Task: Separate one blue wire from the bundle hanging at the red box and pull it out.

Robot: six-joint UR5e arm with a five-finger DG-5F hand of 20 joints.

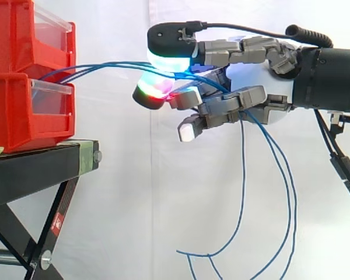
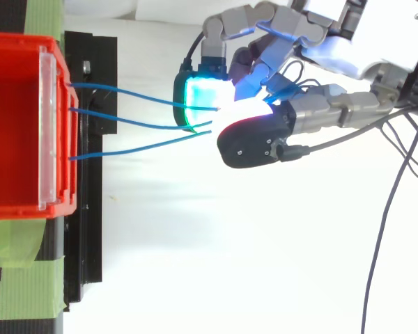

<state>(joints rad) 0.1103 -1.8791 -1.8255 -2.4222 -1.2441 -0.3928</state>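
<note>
Side view, upper middle: blue wires (image 1: 105, 65) pinched between glowing pads (image 1: 169, 61) of the hand (image 1: 251, 102), stretched level leftward to red box (image 1: 17, 116) at left.

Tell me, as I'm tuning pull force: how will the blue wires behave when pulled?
Probably floppy: the blue wires droop in long loops below the hand. Likely light and thin, so one could slip from the fingertips. Toward the red bin they run almost taut.

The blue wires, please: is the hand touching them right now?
Touching. In the side view the blue wires run straight in between the glowing fingertips of the hand, which pinch them with no gap visible.
</note>
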